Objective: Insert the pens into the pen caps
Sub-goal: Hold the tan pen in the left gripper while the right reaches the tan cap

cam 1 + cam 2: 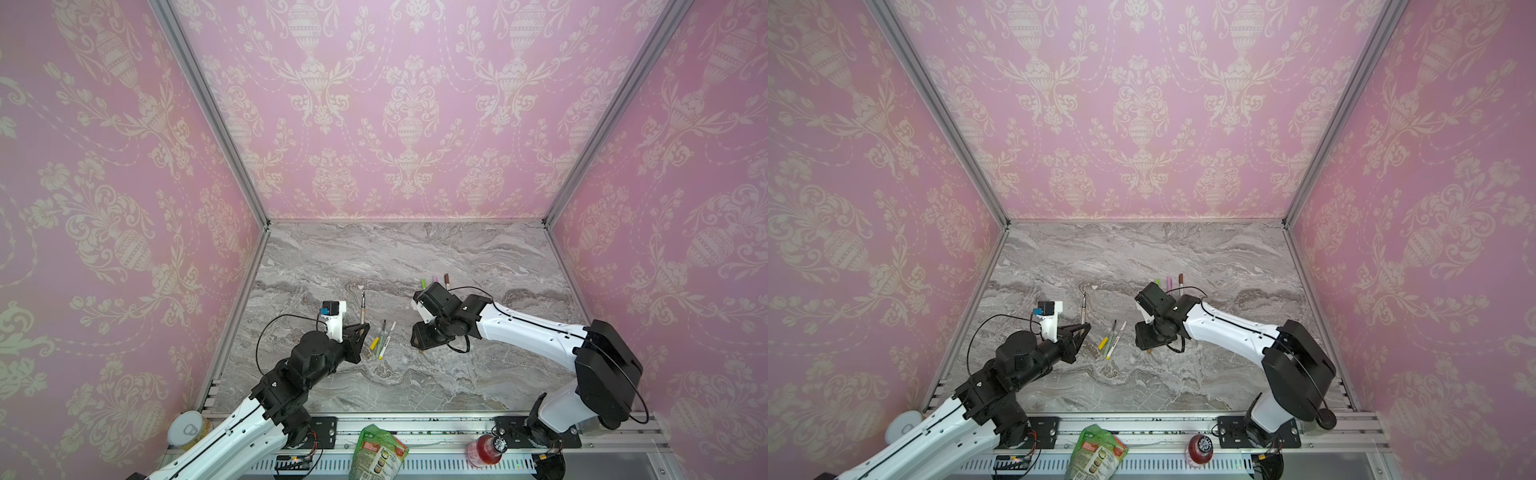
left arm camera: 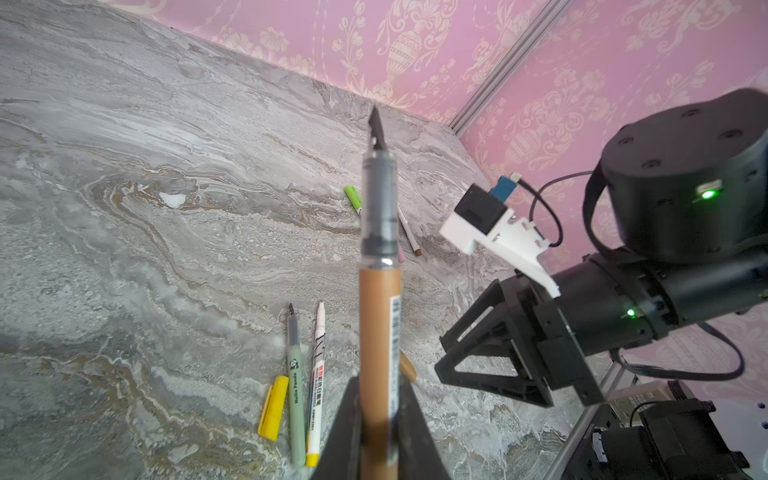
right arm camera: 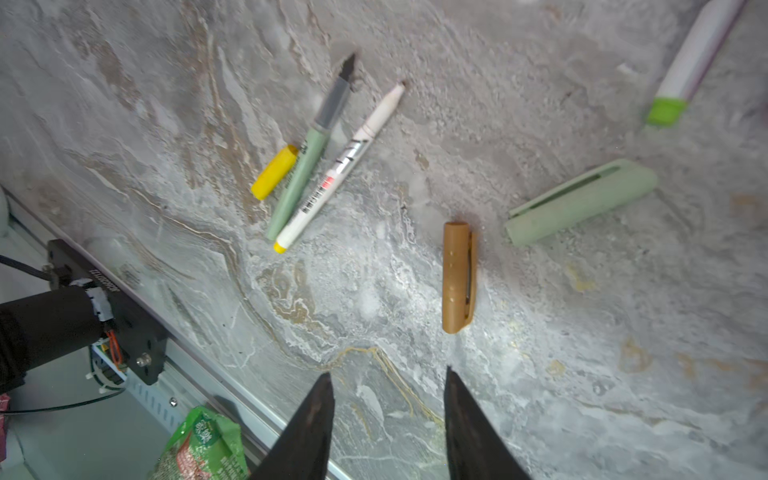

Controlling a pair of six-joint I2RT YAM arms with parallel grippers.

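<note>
My left gripper (image 2: 379,386) is shut on a tan pen (image 2: 379,316) whose dark tip points away from the camera; in a top view the pen (image 1: 364,309) rises from that gripper (image 1: 365,329). My right gripper (image 3: 387,374) is open and empty above the table, short of a tan cap (image 3: 457,278) that lies flat. A pale green cap (image 3: 582,201) lies beside it. A yellow cap (image 3: 274,171), a pale green pen (image 3: 303,174) and a white pen (image 3: 336,170) lie together between the arms. Three capped pens (image 1: 435,280) lie behind the right gripper (image 1: 419,338).
A snack bag (image 1: 376,455), a red bottle (image 1: 484,451) and a can (image 1: 189,428) sit along the front rail, off the marble table (image 1: 415,257). Pink walls close in the left, back and right sides.
</note>
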